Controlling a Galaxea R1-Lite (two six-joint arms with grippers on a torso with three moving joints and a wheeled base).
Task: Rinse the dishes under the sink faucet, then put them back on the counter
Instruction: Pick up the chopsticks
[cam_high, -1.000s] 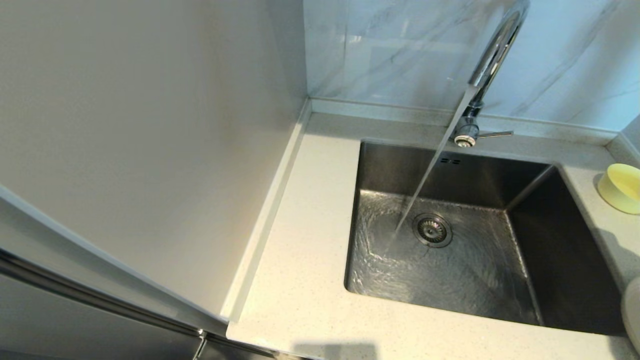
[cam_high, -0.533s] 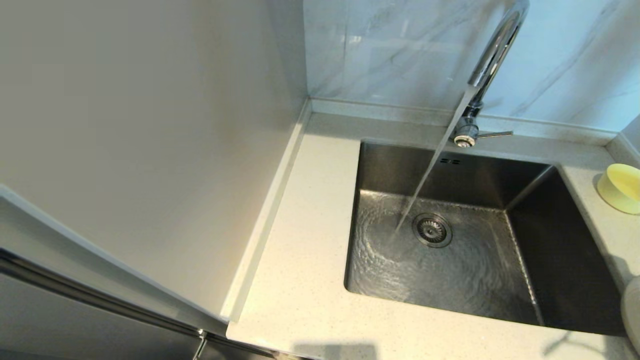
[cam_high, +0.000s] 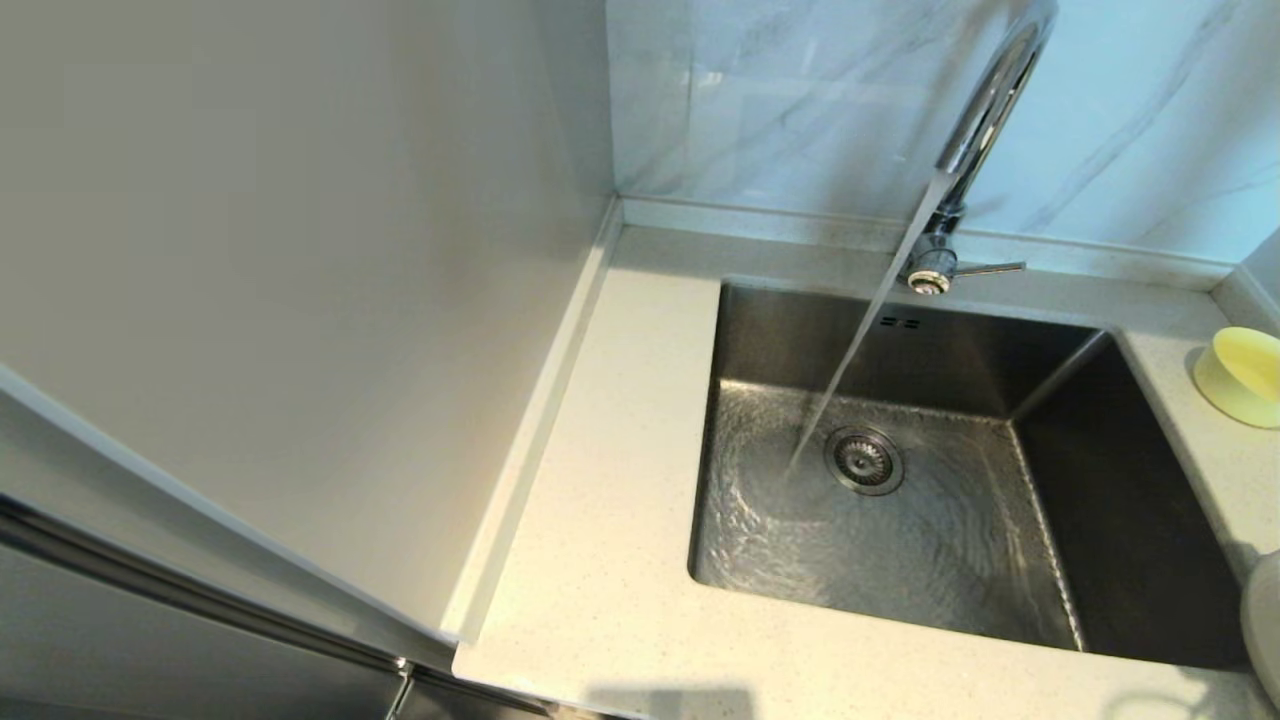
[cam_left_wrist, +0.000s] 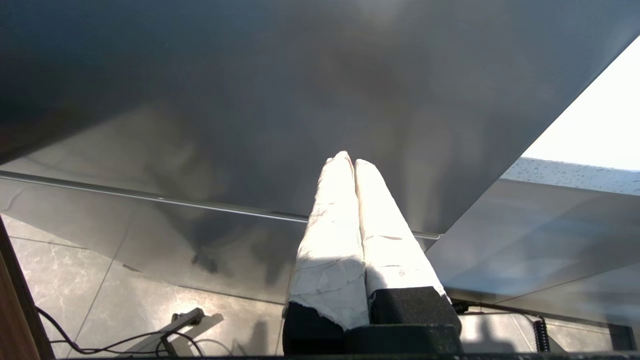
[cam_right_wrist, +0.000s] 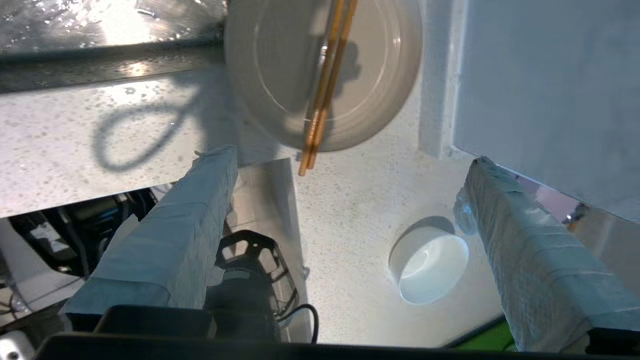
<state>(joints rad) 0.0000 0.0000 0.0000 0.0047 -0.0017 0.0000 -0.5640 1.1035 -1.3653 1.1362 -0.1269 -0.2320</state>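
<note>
Water runs from the chrome faucet into the steel sink, beside the drain. The pale yellow bowl sits on the counter, right of the sink at the back. Only the rim of the white plate shows at the right edge. In the right wrist view the plate lies on the counter with the chopsticks across it. My right gripper hangs open above the counter, short of the plate, holding nothing. My left gripper is shut and empty, parked by a grey cabinet panel.
A small white round bowl stands on the counter close to one right fingertip. A wall with a raised rim borders the plate's far side. A tall pale panel closes off the counter's left.
The arm's shadow on the counter right of the sink has slid towards the front edge and faded. Water keeps running; bowl and plate have not moved.
</note>
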